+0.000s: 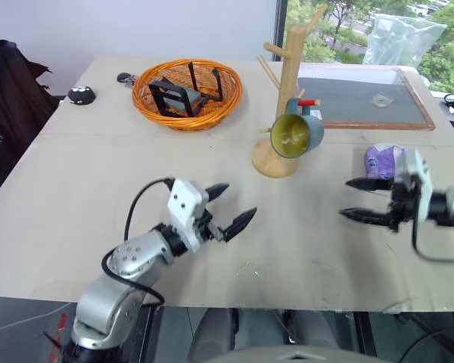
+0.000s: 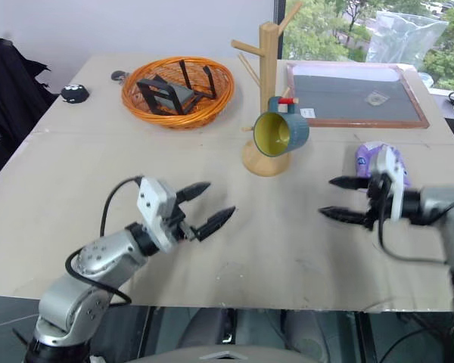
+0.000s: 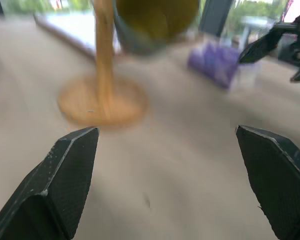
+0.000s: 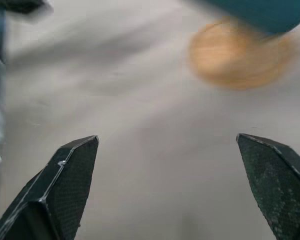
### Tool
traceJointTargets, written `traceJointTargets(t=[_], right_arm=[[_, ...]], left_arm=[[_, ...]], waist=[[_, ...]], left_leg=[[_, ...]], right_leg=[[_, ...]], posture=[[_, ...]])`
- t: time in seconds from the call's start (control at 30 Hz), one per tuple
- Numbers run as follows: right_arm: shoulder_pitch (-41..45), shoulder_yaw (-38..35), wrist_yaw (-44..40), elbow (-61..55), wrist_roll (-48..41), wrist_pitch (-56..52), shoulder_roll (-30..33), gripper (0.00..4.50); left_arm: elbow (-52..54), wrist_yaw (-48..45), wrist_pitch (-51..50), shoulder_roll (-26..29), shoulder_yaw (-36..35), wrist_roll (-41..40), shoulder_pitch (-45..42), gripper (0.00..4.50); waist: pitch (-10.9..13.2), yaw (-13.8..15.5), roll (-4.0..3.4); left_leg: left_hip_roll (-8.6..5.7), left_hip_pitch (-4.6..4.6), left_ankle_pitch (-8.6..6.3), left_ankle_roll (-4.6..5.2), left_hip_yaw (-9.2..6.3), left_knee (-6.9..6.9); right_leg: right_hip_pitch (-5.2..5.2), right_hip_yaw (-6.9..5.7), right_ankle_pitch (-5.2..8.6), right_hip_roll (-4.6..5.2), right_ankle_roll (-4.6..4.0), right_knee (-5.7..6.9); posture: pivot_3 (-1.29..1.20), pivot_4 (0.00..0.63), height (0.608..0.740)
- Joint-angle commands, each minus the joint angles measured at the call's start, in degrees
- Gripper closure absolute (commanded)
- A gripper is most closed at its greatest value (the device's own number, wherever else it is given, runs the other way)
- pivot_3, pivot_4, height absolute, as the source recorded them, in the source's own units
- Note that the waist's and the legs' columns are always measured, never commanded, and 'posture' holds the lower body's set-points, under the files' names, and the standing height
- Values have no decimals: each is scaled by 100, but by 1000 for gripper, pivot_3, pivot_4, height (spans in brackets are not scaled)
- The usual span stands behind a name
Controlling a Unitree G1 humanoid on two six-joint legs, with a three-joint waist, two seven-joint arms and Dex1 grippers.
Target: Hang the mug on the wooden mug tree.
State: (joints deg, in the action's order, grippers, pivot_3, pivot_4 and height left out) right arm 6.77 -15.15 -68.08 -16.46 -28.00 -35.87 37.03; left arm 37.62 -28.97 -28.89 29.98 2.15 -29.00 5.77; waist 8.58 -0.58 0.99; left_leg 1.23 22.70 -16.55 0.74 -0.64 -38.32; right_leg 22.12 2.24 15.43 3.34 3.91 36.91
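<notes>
The dark teal mug [image 1: 296,134] with its yellow-green inside hangs by its handle on the red-tipped peg of the wooden mug tree [image 1: 289,83], mouth facing me. The tree's round base [image 1: 272,162] rests on the table. My left gripper [image 1: 228,206] is open low over the table, in front and to the left of the tree, holding nothing. My right gripper [image 1: 356,200] is open and empty, in front and to the right of the tree, well apart from the mug. The left wrist view shows the tree's post [image 3: 104,55] and the mug [image 3: 150,22] ahead.
An orange wicker basket [image 1: 188,94] with black stands in it sits at the back left. A framed dark board [image 1: 359,100] lies behind the tree. A purple packet [image 1: 384,161] lies by my right gripper. A small black object [image 1: 81,95] sits at the far left edge.
</notes>
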Motion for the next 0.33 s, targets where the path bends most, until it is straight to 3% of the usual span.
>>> traceJointTargets(t=[0.03,0.2,0.33], right_arm=[[-1362,-113,1096,-892,265,846,-851,25],[-2599,-18,1883,-471,1058,3008,-1897,25],[-2845,20,2103,-298,1093,3517,-2031,25]], left_arm=[[-187,-98,448,205,301,701,594,0],[-737,-307,1075,175,392,1116,978,0],[-873,-465,1297,93,375,1104,983,0]], waist=[[2,15,-20],[-10,6,4],[-10,-20,2]], left_leg=[[0,-3,-1,1,0,-1],[-12,-71,-6,8,12,-5],[-2,-98,-6,7,19,0]], right_leg=[[-4,3,0,-3,0,-1],[-64,14,3,3,1,-9],[-83,18,10,-1,-11,-9]], posture=[[0,150,737],[0,150,737],[0,150,737]])
